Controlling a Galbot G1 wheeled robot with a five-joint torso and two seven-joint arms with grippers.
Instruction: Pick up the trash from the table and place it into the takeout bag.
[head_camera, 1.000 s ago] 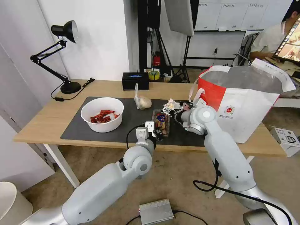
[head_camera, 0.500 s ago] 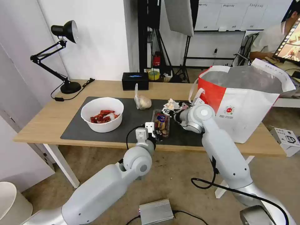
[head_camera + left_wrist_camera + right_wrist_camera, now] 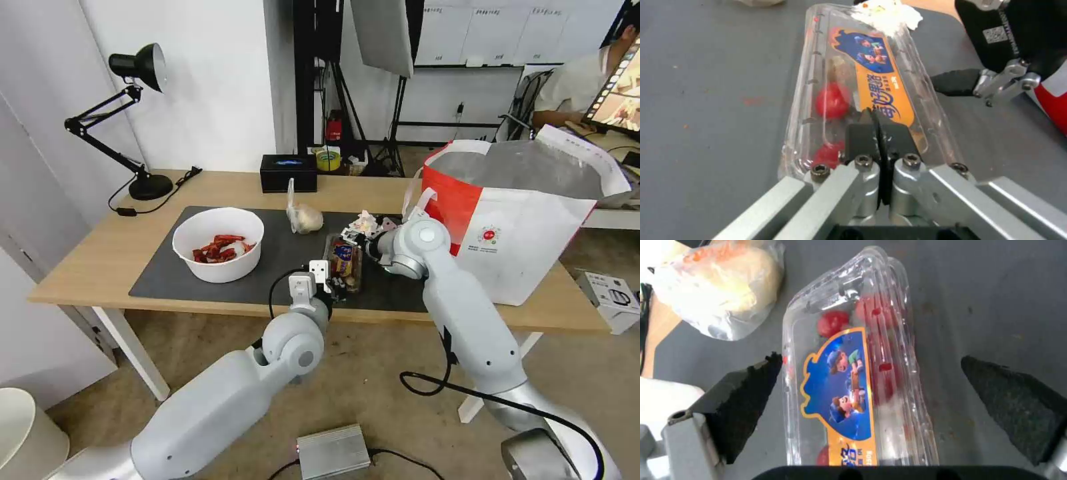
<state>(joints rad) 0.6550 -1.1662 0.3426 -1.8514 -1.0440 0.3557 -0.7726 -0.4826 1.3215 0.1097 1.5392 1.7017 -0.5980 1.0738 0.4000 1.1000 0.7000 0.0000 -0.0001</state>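
Left wrist view: the left gripper point(image 3: 878, 128) is pressed shut over the near end of the clear hinged plastic tray point(image 3: 862, 83); the right gripper point(image 3: 871, 386) is spread wide across the tray's far end on the dark grey mat point(image 3: 280, 257).

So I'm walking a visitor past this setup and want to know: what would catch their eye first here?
Probably both arms meeting at the clear plastic tray with red bits on the dark mat: the left claw is shut at its near end, the right claw is open astride it. Next, the big white-and-red takeout bag standing open at the table's right end, and the white bowl of red scraps at the mat's left.
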